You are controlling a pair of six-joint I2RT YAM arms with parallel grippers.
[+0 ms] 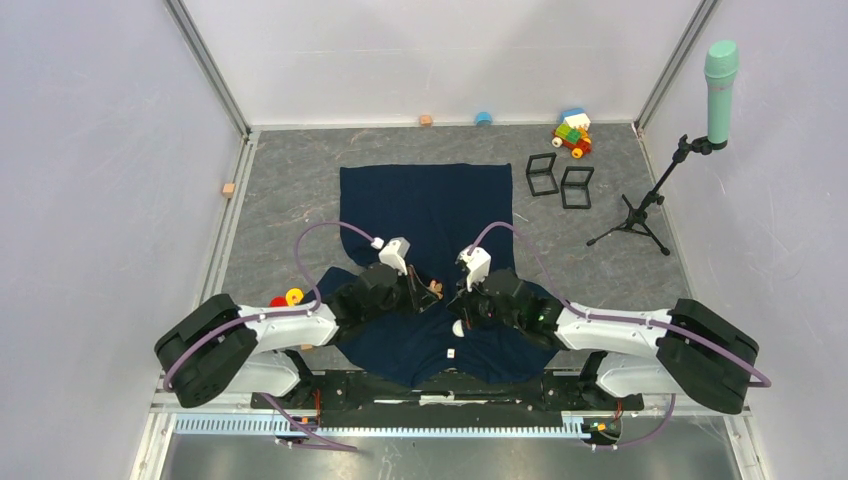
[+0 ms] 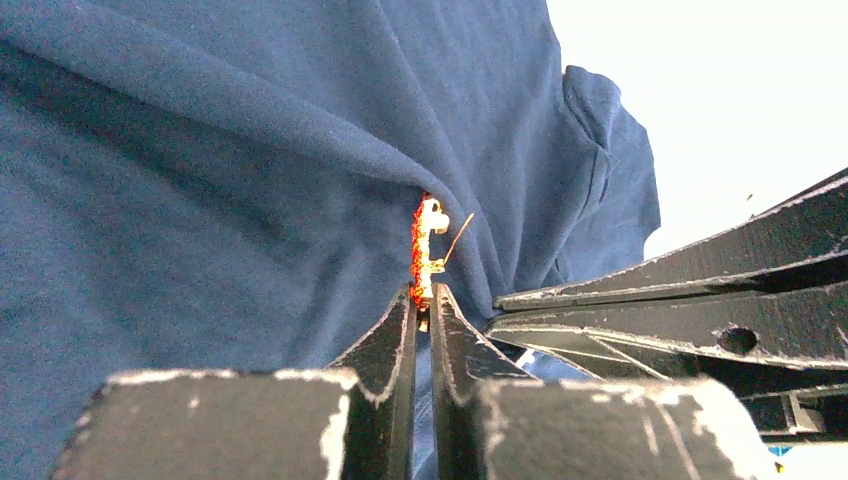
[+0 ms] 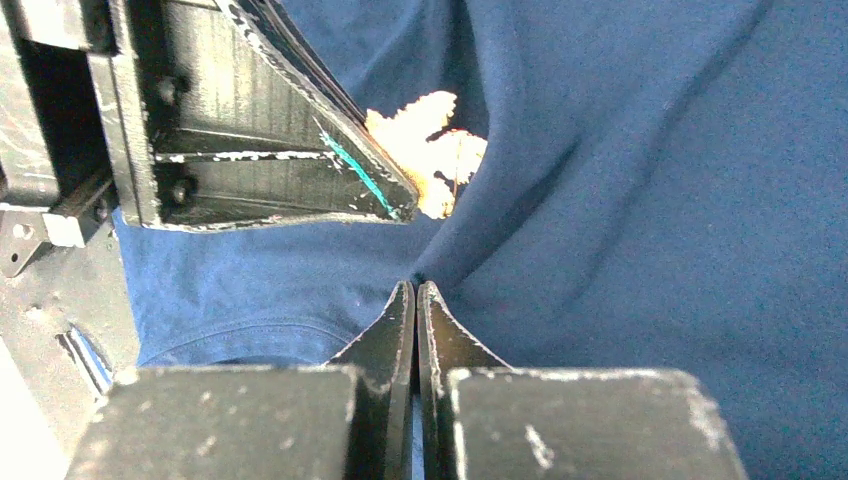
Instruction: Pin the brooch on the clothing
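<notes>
The left end effector (image 2: 424,300) has its jaws all but closed on the lower end of the brooch (image 2: 424,240), a small red, white and gold piece held upright. A thin wire, probably the pin, sticks out to one side. The brooch presses into a deep fold of the clothing (image 2: 200,200), near its middle.

Just beside it, the right end effector (image 3: 415,290) is fully closed. The cloth puckers up to its tips, so it appears to have a pinch of the clothing nipped and raised for the pin.

I judge the step in hand to be the pinning itself: brooch at the cloth, fabric gathered, pin not visibly through. The next move calls for a small, steady push of the pin into the raised fold while the right side keeps the cloth taut. Whether the pin is open cannot be told.

Counted: one brooch, one garment and two arms. On the tabletop (image 1: 300,180) beyond the clothing's far right corner stand two black wire frames (image 1: 558,180), with one toy truck (image 1: 572,133) past them and one microphone stand (image 1: 660,190) further right. Two small blocks (image 1: 426,120) lie beyond the far hem, and one off the far left corner. By the near left sleeve are a red and a yellow piece (image 1: 287,297).
</notes>
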